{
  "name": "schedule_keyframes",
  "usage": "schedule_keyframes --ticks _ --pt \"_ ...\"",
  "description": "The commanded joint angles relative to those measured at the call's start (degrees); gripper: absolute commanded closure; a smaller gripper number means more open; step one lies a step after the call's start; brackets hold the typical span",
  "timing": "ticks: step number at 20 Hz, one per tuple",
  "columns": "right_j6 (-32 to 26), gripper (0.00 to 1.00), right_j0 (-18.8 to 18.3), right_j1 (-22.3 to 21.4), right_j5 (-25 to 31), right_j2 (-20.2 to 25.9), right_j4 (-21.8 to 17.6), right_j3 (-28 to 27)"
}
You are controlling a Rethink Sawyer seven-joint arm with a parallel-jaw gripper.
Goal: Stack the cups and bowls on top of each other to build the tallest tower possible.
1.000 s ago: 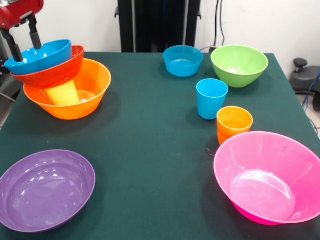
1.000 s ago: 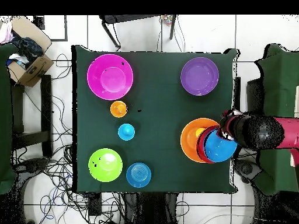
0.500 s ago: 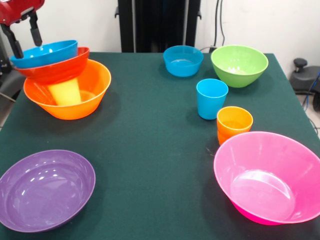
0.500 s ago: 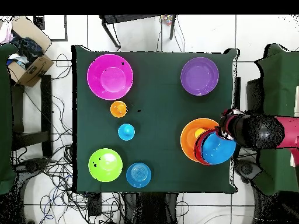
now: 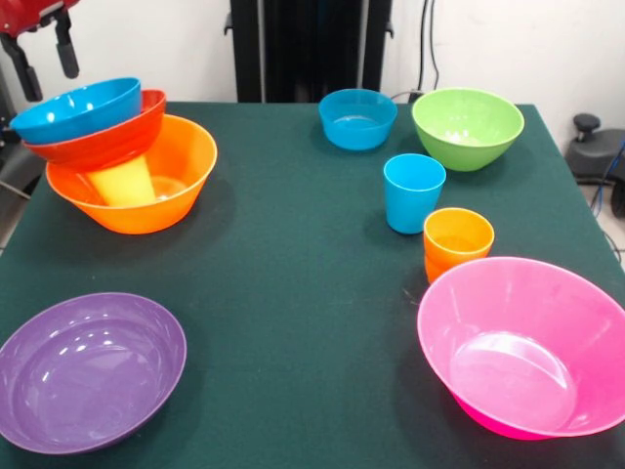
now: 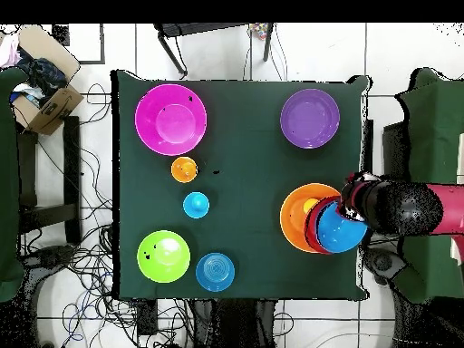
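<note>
— Where is the gripper, and is it holding something?

— I see my gripper (image 5: 44,66) up at the top corner, above the tower (image 5: 117,156). Its two black fingers (image 5: 66,57) are spread apart and hold nothing. They hang just over the rim of the top blue bowl (image 5: 76,109), not touching it.

— What does the tower look like?

— The big orange bowl (image 5: 171,181) sits on the green table (image 5: 293,274). A yellow cup (image 5: 125,183) stands inside it. The red-orange bowl (image 5: 103,145) leans on that cup, tilted, with the blue bowl in it.

— And the other things?

— The purple bowl (image 5: 88,369), pink bowl (image 5: 527,344), green bowl (image 5: 467,127), small blue bowl (image 5: 357,118), blue cup (image 5: 413,192) and orange cups (image 5: 457,242) stand apart on the table.
</note>
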Motion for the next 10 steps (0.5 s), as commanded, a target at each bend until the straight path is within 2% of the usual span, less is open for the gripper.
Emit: schedule_keyframes --ticks 1,10 --pt "-6.63 0.00 0.35 -2.65 4.31 -1.66 0.08 7.25" --pt "-1.73 0.00 -1.27 -3.85 -0.97 -2.18 -0.89 13.42"
